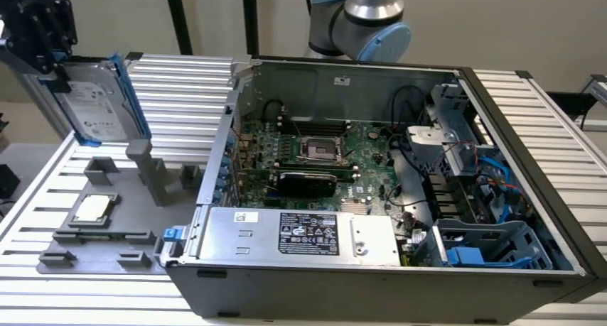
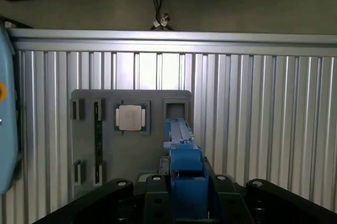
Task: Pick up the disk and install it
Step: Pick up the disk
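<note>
The disk [image 1: 95,106] is a silver-grey drive with a white label in a blue carrier. It hangs on edge above the grey fixture plate [image 1: 104,234] at the exterior view's left. My gripper [image 1: 52,63] is shut on the disk's upper end. In the wrist view, the carrier's blue edge [image 2: 184,166] runs out from between my black fingers [image 2: 152,197], well above the fixture plate [image 2: 131,150]. My gripper [image 2: 187,205] holds the disk clear of the fixture's upright slot [image 1: 152,170].
A small square silver chip [image 1: 93,209] [image 2: 130,117] lies in the fixture. The open computer case [image 1: 379,163] fills the exterior view's right, holding a motherboard, a silver power supply [image 1: 303,234] and a blue-grey drive bay [image 1: 484,248]. Ribbed aluminium table [image 2: 253,108] lies all around.
</note>
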Robot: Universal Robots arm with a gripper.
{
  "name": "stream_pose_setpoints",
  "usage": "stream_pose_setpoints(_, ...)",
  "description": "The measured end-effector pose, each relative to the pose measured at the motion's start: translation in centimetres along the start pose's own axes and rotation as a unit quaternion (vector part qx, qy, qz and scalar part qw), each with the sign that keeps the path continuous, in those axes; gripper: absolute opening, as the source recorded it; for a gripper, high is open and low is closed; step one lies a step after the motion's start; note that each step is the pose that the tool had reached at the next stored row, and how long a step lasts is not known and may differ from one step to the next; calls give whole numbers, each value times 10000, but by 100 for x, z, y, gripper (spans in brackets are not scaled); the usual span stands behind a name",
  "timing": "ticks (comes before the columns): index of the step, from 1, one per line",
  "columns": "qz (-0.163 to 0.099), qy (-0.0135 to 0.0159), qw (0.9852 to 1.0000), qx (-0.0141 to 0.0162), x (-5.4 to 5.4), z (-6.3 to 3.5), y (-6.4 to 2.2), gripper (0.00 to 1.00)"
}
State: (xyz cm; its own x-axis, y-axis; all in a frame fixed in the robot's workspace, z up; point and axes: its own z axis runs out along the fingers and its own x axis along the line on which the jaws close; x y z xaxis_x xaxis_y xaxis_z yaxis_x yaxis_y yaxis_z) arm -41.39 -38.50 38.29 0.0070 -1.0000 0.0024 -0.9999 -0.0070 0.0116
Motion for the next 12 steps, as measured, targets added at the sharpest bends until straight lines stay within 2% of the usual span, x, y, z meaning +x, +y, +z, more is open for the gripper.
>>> stream_pose_setpoints(3, 0, 0, 10000, 0, 1, -136, -66, 33)
stream_pose_setpoints(7, -1, -4, 10000, 1, 2, -321, -206, 33)
stream_pose_setpoints(12, -4, -37, 10000, 0, 8, -551, -423, 33)
